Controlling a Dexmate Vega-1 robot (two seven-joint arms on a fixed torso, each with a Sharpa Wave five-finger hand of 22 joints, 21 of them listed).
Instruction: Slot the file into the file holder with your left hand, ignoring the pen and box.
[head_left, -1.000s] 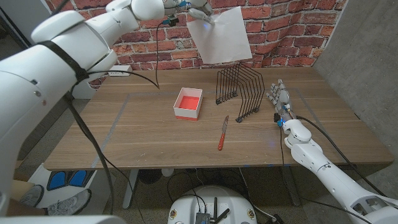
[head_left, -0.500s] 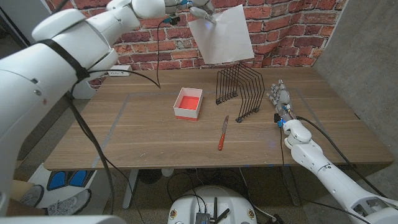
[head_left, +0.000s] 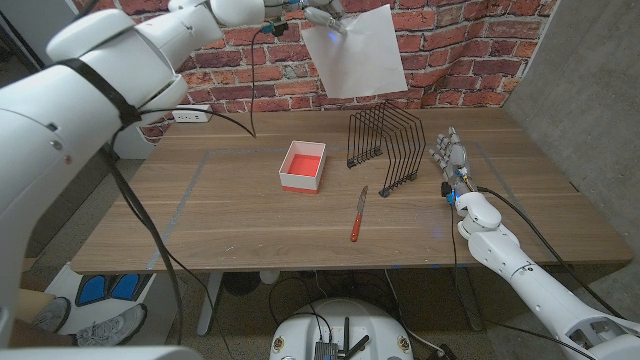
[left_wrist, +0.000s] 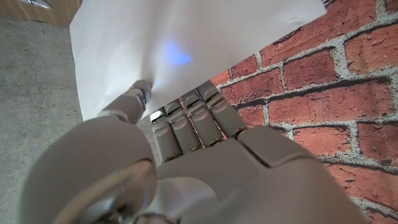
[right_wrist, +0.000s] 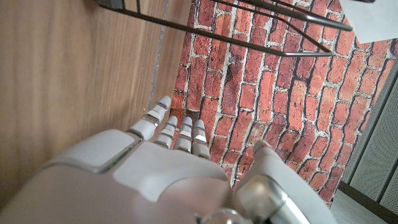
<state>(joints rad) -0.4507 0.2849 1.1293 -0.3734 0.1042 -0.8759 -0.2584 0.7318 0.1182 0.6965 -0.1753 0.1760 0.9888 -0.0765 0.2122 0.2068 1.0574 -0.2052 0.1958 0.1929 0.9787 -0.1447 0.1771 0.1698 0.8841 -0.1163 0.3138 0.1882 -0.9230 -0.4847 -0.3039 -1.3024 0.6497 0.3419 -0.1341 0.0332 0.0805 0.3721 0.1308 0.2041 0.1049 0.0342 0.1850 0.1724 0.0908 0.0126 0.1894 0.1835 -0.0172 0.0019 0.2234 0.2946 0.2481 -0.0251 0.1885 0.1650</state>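
almost nothing is changed over the last second: the file (head_left: 355, 55) is kept pinched at its upper corner by the left hand (head_left: 322, 18), hung above the file holder (head_left: 385, 148) near the tabletop's far edge, its lower edge just over the wires. the right hand (head_left: 449, 158) is left empty, fingers apart, by the right edge. lowering is judged not yet begun; the pen (head_left: 358, 214) and box (head_left: 302, 165) are untouched.

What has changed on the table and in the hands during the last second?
Almost nothing. The left hand still holds the white file above the file holder; the left arm drifted slightly. Right hand, box and pen stayed put.
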